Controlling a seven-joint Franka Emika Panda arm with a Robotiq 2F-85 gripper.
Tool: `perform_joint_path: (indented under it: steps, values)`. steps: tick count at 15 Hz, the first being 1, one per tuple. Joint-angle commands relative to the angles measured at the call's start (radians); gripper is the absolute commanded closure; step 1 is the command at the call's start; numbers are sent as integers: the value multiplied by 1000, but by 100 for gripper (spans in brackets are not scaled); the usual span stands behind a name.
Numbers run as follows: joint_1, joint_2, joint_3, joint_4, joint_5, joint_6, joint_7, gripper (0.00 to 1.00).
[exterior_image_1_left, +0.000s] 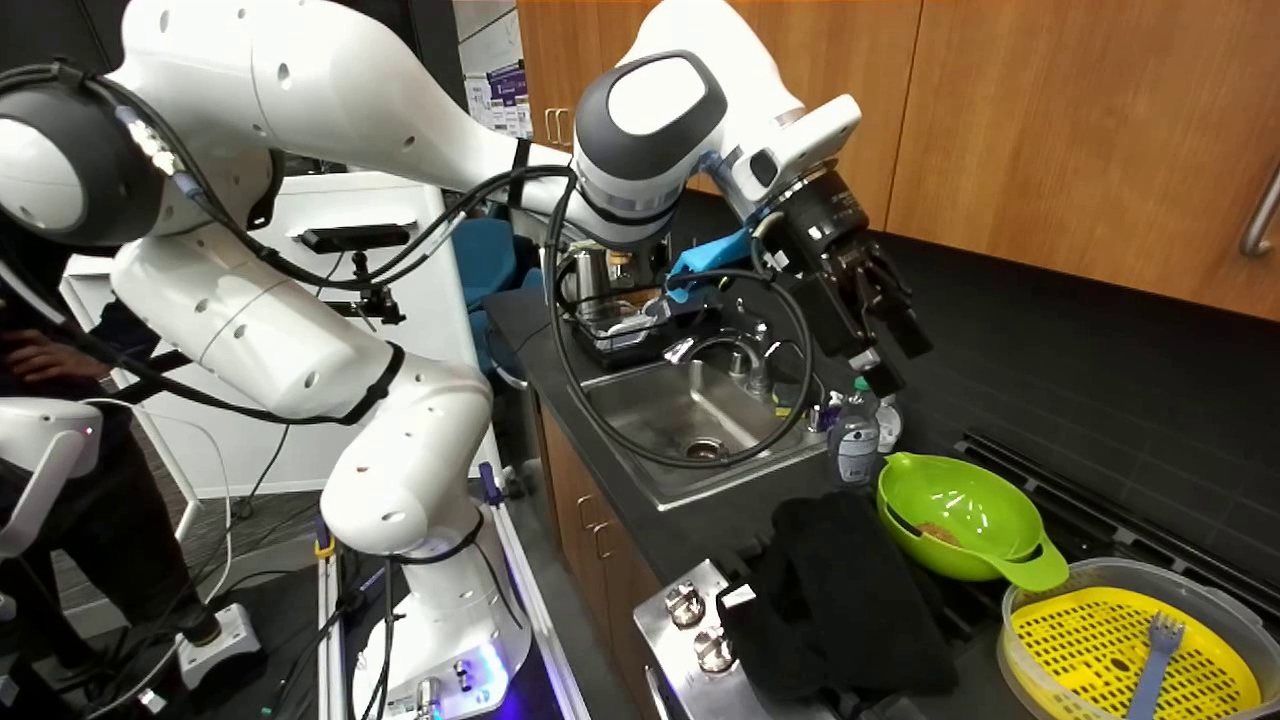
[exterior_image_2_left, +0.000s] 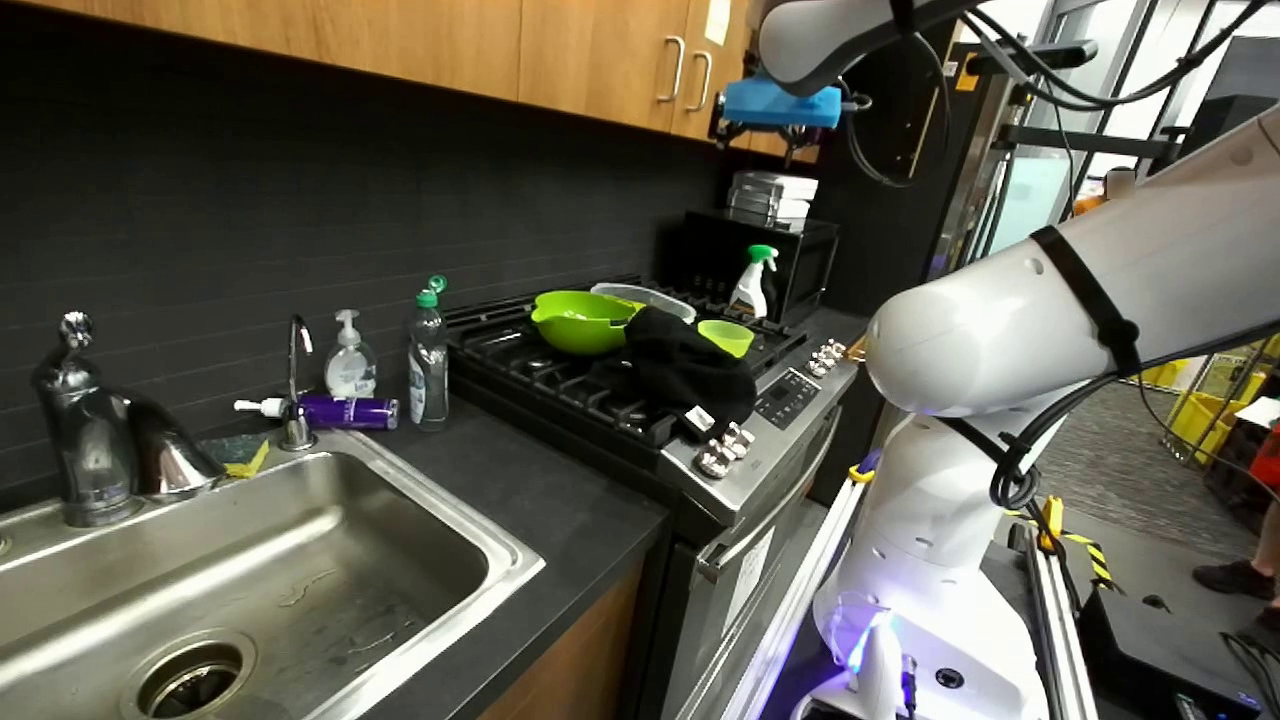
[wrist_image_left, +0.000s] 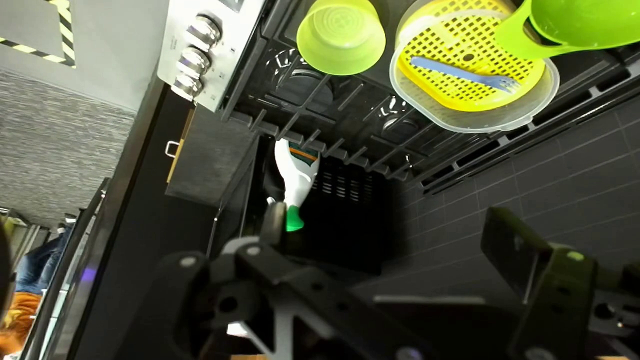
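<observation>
1. The surface is the grated top of a gas stove, backed by a dark tiled wall.
2. Black cloth: slumped by the front knobs. It looks soft and light; a raised fold would suit you best.
3. Green bowl: beside the cloth, toward the wall, something brown inside. Probably stiff, slick plastic — hold it by its handle and keep it level.
4. Translucent container: just beside the bowl's handle, a yellow perforated basket nested in it. Likely light, slightly flexible; grip a side wall.
5. Spray bottle: upright between stove and microwave. Its weight depends on the fill; you could take the neck below the green nozzle.
6. Your pincer hangs well above the surface, fingers spread wide — nothing between them.
7. Light-green cup: near the basket, toward the stove's front. Seems thin and light; straddle its rim.
8. Blue fork: lying across the basket. Slim, probably slippery; pinch mid-handle.
</observation>
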Motion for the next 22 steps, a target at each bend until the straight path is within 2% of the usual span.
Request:
perform_joint_path:
  steps: [1,5,12,16,18,22]
  values:
    - [14,1,-10,4,-9,-7,5,0]
    - [-11,20,-1,31,-48,47,39,0]
    - [-128,67,-21,123,-295,270,216,0]
    - [-157,91,-45,161,-387,319,324,0]
    - [-146,105,-69,177,-386,308,351,0]
    - [-118,135,-145,217,-300,272,347,0]
